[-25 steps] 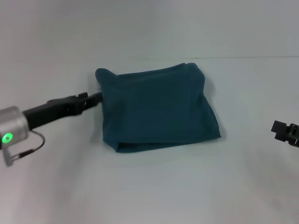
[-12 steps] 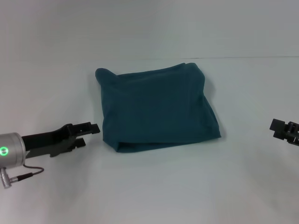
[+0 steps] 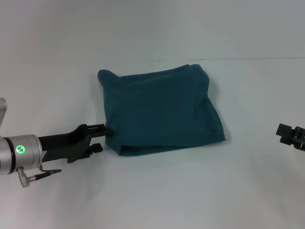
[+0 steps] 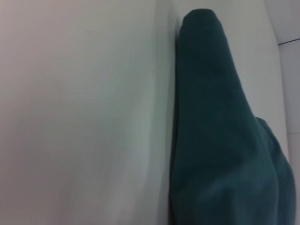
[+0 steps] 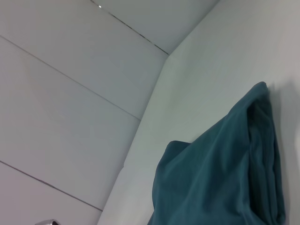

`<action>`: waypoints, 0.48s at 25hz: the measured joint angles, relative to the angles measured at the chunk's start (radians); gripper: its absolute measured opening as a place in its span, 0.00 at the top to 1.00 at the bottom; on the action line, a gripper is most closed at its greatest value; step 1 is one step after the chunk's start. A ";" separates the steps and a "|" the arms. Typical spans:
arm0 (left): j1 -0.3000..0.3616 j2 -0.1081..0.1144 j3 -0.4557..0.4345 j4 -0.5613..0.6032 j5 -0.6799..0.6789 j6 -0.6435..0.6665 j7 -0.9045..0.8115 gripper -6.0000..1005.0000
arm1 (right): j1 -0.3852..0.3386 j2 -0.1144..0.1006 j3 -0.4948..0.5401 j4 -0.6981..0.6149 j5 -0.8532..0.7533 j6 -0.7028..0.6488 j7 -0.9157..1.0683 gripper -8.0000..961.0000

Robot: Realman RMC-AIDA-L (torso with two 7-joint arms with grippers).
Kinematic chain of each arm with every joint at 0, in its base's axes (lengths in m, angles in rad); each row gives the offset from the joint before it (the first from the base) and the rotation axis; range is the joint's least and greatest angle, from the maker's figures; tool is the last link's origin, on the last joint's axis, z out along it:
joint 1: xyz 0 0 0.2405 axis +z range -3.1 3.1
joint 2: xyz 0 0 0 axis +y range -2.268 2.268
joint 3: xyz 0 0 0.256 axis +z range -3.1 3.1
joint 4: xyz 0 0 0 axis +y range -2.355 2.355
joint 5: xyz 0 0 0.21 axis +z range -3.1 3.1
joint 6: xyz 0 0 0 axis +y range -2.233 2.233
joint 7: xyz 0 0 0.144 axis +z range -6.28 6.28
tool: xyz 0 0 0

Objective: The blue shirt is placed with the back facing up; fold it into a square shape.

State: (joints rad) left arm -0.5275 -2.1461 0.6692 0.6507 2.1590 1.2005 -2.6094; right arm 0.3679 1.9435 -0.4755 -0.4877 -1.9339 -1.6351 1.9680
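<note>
While folded into a rough square, the shirt is seen mid-table
Blue shirt [image 3: 162, 112]: laid flat
Left gripper [image 3: 101, 137]: jaws parted — tips at the shirt's near-left corner
Right gripper [image 3: 291, 134]: far right edge — jaw state cannot be told

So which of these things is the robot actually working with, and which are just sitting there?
Part of the job:
- blue shirt, already folded into a rough square
- left gripper, at the shirt's near left corner
- right gripper, off at the right edge, away from the shirt

Just there:
- white table under the shirt
- nothing else in sight
</note>
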 joint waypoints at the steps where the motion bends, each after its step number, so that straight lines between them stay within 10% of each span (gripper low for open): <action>1: 0.000 0.000 0.000 0.000 -0.007 0.004 -0.003 0.33 | 0.000 0.000 0.000 0.000 0.000 0.000 0.000 0.07; 12: -0.001 -0.001 0.007 -0.006 -0.017 0.021 -0.019 0.36 | -0.001 0.000 0.000 0.000 -0.001 0.002 0.000 0.07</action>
State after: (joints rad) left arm -0.5281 -2.1475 0.6766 0.6445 2.1423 1.2215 -2.6288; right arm 0.3666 1.9436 -0.4756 -0.4877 -1.9344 -1.6335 1.9681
